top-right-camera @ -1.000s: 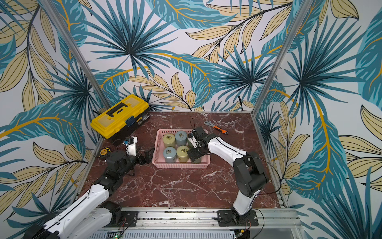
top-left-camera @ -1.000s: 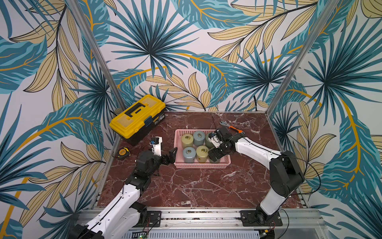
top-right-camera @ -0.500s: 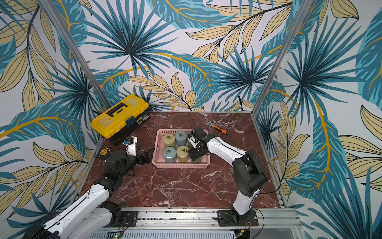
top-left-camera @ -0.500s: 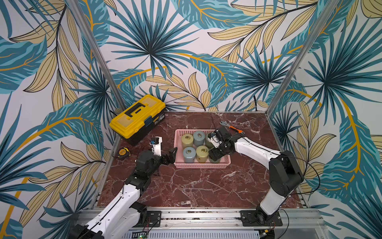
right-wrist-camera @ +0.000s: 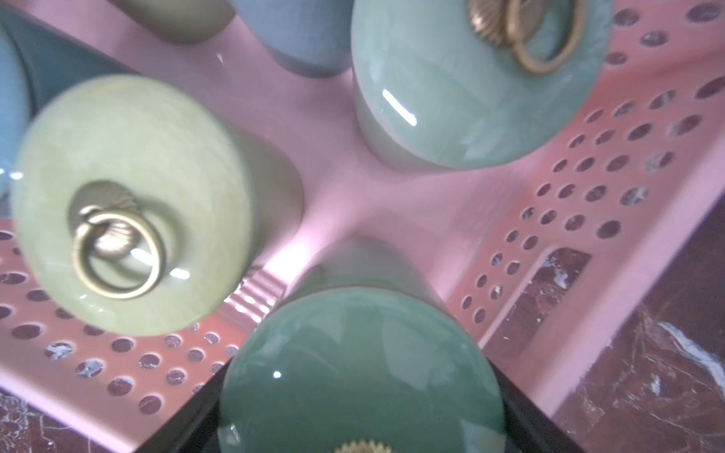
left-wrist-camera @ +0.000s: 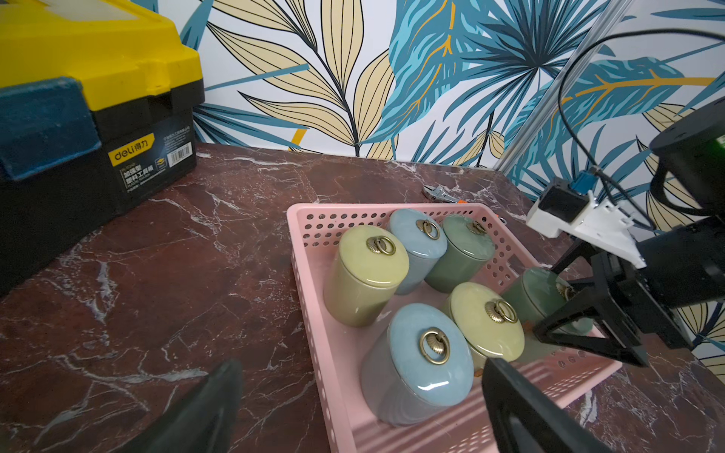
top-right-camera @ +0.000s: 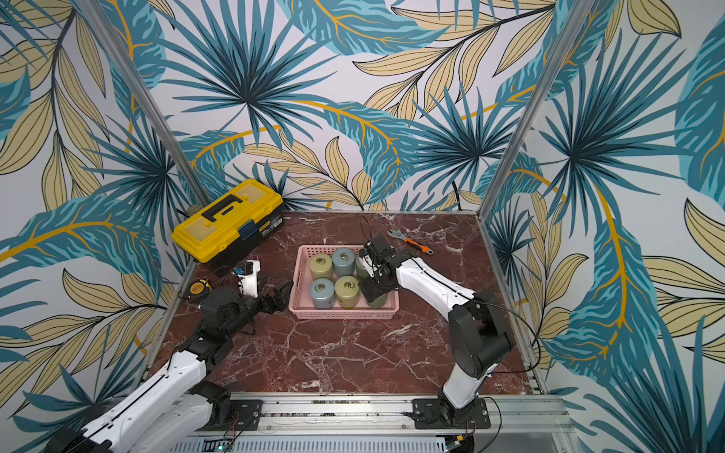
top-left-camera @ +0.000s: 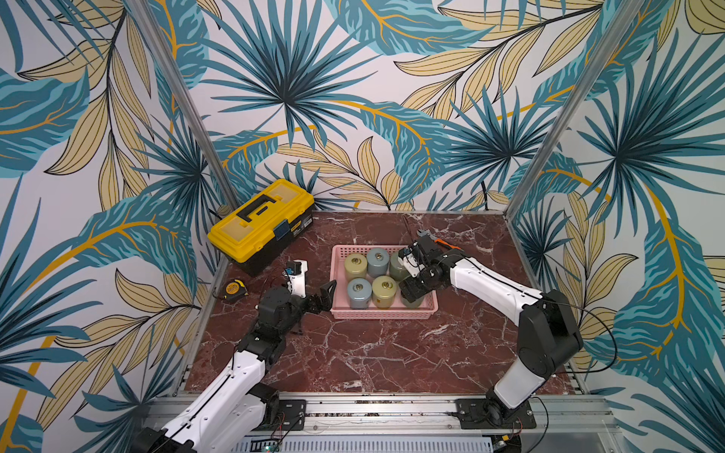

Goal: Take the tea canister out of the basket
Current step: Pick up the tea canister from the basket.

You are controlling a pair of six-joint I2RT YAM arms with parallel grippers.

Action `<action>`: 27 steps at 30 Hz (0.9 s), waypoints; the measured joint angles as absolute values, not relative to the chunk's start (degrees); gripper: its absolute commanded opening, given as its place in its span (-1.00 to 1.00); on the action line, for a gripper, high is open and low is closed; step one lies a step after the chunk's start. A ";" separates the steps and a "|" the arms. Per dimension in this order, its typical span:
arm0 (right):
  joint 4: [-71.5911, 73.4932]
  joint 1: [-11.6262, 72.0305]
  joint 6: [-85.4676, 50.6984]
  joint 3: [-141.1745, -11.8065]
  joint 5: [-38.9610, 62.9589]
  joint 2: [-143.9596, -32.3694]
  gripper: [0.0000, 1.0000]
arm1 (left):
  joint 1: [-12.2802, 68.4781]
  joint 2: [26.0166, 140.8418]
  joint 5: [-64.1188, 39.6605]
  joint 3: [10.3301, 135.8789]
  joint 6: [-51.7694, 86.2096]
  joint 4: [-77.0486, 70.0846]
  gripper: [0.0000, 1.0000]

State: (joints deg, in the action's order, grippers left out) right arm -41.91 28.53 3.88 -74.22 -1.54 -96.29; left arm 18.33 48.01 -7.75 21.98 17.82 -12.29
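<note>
The pink basket (top-left-camera: pixel 382 315) (top-right-camera: pixel 341 313) sits mid-table and holds several lidded tea canisters in yellow-green, blue and green. My right gripper (top-left-camera: pixel 412 292) (top-right-camera: pixel 372 288) reaches down into its front right corner. In the right wrist view its two black fingers press on both sides of the dark green tea canister (right-wrist-camera: pixel 359 376), which stands upright on the basket floor (right-wrist-camera: pixel 392 204). That canister (left-wrist-camera: pixel 537 286) also shows in the left wrist view, between the right arm's fingers. My left gripper (top-left-camera: pixel 323 298) (left-wrist-camera: pixel 361 368) is open and empty, just outside the basket's left wall.
A yellow toolbox (top-left-camera: pixel 261 223) stands at the back left, with a tape measure (top-left-camera: pixel 234 289) in front of it. A wrench with an orange handle (top-right-camera: pixel 410 241) lies behind the basket on the right. Patterned walls close in three sides of the marble table.
My right gripper's fingers have closed inward onto the dark green canister. Both arms have otherwise hardly moved.
</note>
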 measured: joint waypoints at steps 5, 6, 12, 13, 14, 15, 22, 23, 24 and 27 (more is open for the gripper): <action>-44.01 28.53 3.22 -76.34 -2.31 -93.01 0.08 | 18.33 47.86 -7.75 21.37 18.06 -13.15 1.00; -44.27 28.53 3.07 -76.73 -2.35 -92.33 0.08 | 18.33 47.86 -7.77 21.28 18.26 -13.21 1.00; -46.48 28.71 1.87 -77.73 -2.59 -88.49 0.08 | 18.33 47.88 -8.27 21.23 18.50 -13.93 1.00; -46.89 28.84 1.69 -77.80 -2.68 -87.96 0.08 | 18.33 47.88 -8.38 21.23 18.52 -13.96 1.00; -47.24 28.99 1.50 -77.80 -2.76 -87.46 0.08 | 18.33 47.88 -8.40 21.23 18.55 -13.98 1.00; -47.57 29.21 1.28 -77.80 -2.76 -86.91 0.08 | 18.33 47.86 -8.45 21.21 18.57 -13.98 1.00; -49.65 31.18 0.05 -77.67 -2.79 -82.98 0.08 | 18.33 47.75 -8.67 21.12 18.63 -14.04 1.00; -49.65 31.55 -0.14 -77.41 -2.81 -82.19 0.08 | 18.33 47.66 -8.71 21.12 18.63 -14.04 1.00; -49.69 31.92 -0.43 -77.10 -2.81 -81.45 0.07 | 18.33 47.57 -8.78 21.12 18.63 -14.04 1.00; -49.71 33.17 -1.13 -75.42 -2.96 -79.31 0.07 | 18.33 47.51 -8.82 21.12 18.63 -14.06 1.00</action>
